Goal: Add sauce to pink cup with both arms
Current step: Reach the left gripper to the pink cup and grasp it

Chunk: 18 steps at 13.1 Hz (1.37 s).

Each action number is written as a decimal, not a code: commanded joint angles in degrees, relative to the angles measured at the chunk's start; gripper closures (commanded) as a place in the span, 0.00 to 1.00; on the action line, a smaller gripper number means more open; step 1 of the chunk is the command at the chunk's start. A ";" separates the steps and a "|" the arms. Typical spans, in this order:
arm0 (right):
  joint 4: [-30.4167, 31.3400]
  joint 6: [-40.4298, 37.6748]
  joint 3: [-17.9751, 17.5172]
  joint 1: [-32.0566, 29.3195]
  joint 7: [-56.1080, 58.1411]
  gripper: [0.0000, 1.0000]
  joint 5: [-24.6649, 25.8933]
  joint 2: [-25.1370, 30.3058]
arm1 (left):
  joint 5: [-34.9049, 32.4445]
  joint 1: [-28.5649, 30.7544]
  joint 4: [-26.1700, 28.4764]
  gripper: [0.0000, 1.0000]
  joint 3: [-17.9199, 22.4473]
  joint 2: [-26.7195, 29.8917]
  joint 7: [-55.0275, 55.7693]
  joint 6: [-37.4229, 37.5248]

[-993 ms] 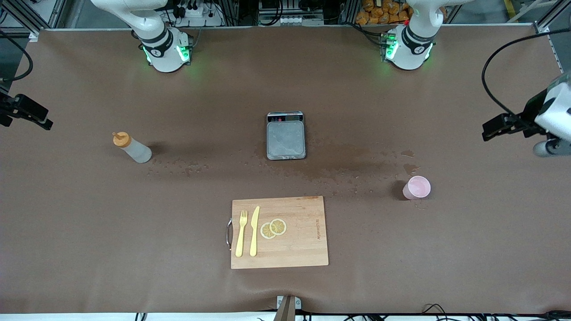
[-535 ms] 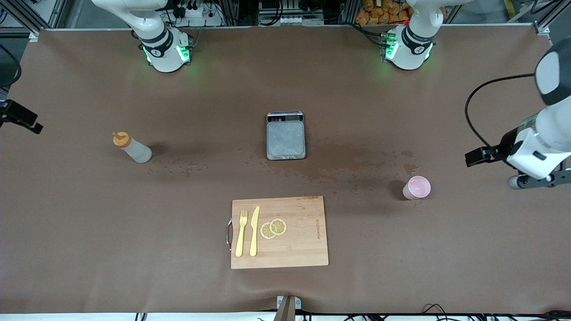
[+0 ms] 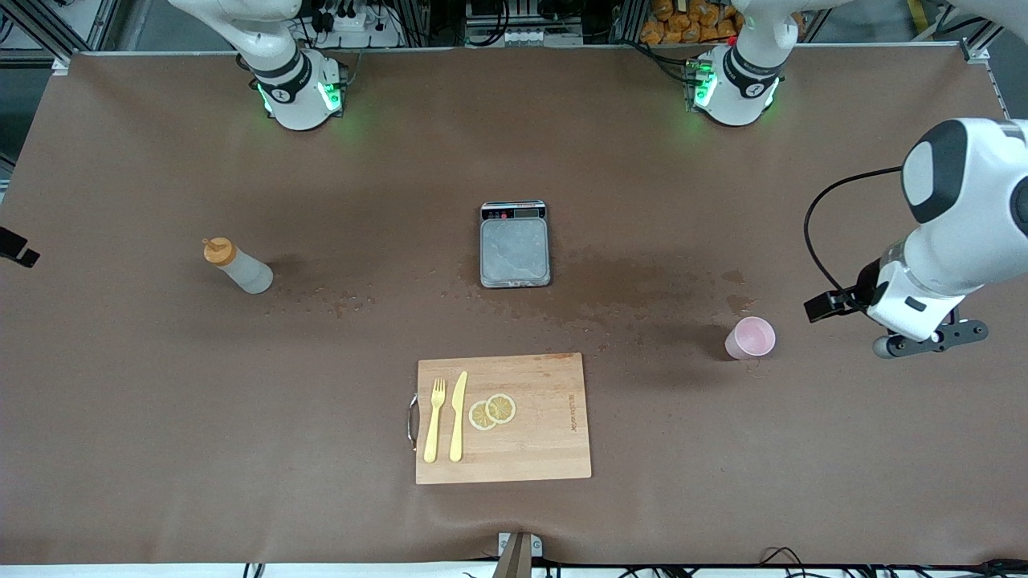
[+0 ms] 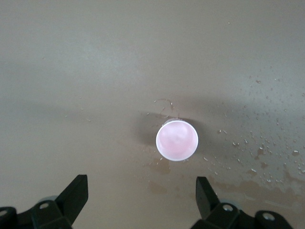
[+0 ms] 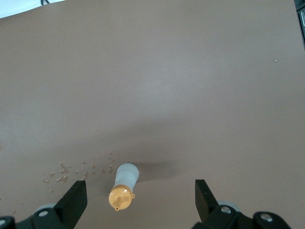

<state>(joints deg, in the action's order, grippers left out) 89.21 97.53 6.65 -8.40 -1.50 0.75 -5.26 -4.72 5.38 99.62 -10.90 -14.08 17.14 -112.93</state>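
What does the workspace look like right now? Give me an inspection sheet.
Surface: brown table cover, wet stains and droplets mid-table.
Job's things: translucent squeeze bottle with orange cap upright toward the right arm's end; pale pink plastic cup upright toward the left arm's end, nothing seen inside.
Clutter: grey digital scale; wooden cutting board with yellow fork, yellow knife, two lemon slices.
Grippers: left claw open above cup; right claw open above bottle.
Cables: black cable on left arm.
Surroundings: nothing seen of note.

So the scale point(image 3: 515, 245) sits mid-table point(image 3: 161, 449), with the cutting board point(image 3: 530, 449) nearer the camera; fork point(image 3: 434, 419), knife point(image 3: 458, 416) and lemon slices point(image 3: 492, 411) lie on it. Sauce point(image 3: 238, 266) stands toward my right arm's end, pink cup point(image 3: 751, 338) toward my left's.
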 commanded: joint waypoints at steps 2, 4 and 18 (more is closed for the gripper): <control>-0.80 0.30 -0.68 -5.03 2.12 0.00 -5.03 -1.77 | -0.99 0.16 7.94 0.00 -0.26 0.73 0.96 -10.09; -0.71 0.21 -0.68 -7.32 2.47 0.00 -9.44 -3.43 | -1.08 0.42 11.02 0.00 -0.17 -0.06 0.96 -15.19; -0.71 -10.41 -0.76 -15.07 -9.72 0.00 -16.57 -15.04 | -1.17 0.34 12.70 0.15 -0.17 -10.70 1.05 -23.83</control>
<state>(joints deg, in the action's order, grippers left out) 89.51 89.85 6.77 -21.88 -6.95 -13.94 -18.39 -4.72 5.53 111.77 -10.85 -24.81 17.14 -135.94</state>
